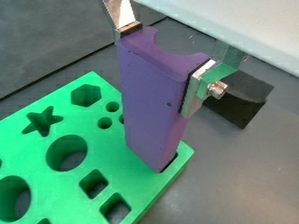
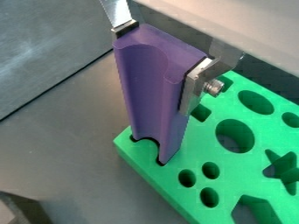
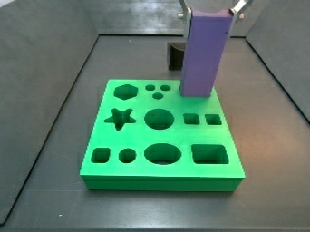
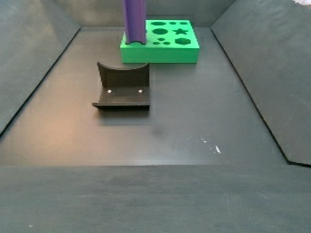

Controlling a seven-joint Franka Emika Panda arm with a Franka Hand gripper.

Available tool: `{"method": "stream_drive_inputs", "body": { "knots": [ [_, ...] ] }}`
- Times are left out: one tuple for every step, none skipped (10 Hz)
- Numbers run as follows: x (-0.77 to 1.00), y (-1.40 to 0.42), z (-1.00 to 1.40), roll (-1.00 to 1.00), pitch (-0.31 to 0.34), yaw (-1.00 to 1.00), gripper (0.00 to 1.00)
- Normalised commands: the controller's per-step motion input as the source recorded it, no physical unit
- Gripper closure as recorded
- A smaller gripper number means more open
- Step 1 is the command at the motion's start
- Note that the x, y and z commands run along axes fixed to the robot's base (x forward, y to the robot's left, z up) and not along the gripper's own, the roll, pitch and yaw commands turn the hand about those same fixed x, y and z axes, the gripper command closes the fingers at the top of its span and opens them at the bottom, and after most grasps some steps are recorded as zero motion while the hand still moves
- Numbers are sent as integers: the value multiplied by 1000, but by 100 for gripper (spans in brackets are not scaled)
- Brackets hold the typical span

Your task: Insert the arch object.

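Wrist views show the claw clamped on the tall matte violet-purple arch block, its base entering the green foam board corner slot. Next I'd push straight down, then let go.

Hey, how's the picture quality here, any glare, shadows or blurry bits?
In a side view, faint glare specks on the dark floor; in both wrist views, the tall violet-purple arch block and silver-fingered gripper look sharp, evenly lit; another side view shows the green board soft-shadowed.
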Motion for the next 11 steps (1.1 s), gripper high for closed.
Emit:
{"method": "stream_drive_inputs", "body": {
  "knots": [
    [174,71,-137,36,7,0,100],
    [34,60,-123,0,0,0,100],
    [0,29,-143,0,0,0,100],
    [0,0,-169,0,0,-6,100],
    [0,0,-203,0,0,-11,100],
    [0,0,-206,0,0,-23,100],
    [0,0,-223,0,0,-31,100],
    [20,0,-251,3,0,-37,100],
    [9,0,-257,10,0,-34,100],
    [17,0,-246,13,0,-29,100],
    [17,0,-217,21,0,-29,100]
  ]
}}
